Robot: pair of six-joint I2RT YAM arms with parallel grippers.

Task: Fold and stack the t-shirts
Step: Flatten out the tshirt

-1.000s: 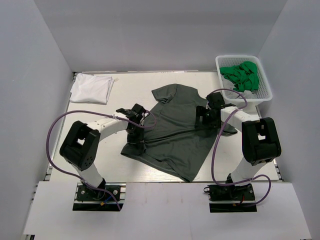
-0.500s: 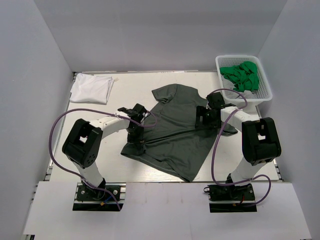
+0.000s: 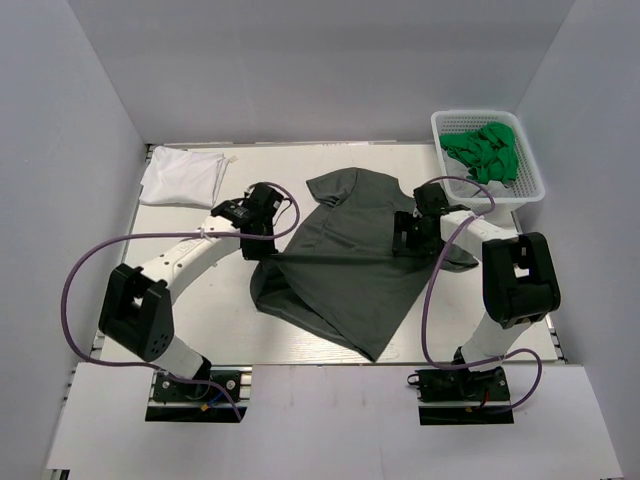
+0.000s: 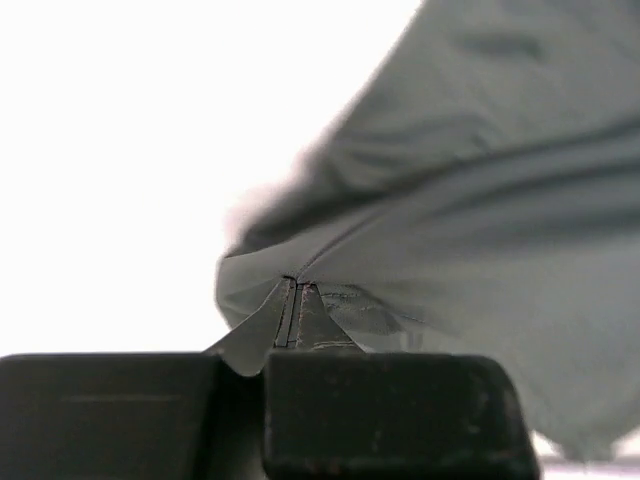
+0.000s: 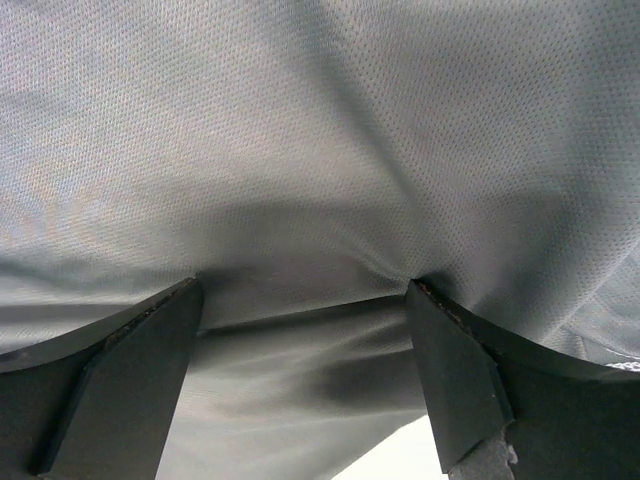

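Folding dark olive-grey cloth tee at centre of bench, 1st fold barely begun: left edge pinched in L gripper, right side under spread R gripper. Far-left corner: white cloth tee, already folded. Stacking not yet done.

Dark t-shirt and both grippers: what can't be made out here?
- Top external: fingertips of the left gripper and right gripper, hidden under their own bodies.
- Left wrist: the table, washed out to white beside the dark t-shirt.
- Right wrist: everything beyond the dark t-shirt, which nearly fills the frame.
- Top external: the white t-shirt's folds and the green items in the basket, too small to make out.
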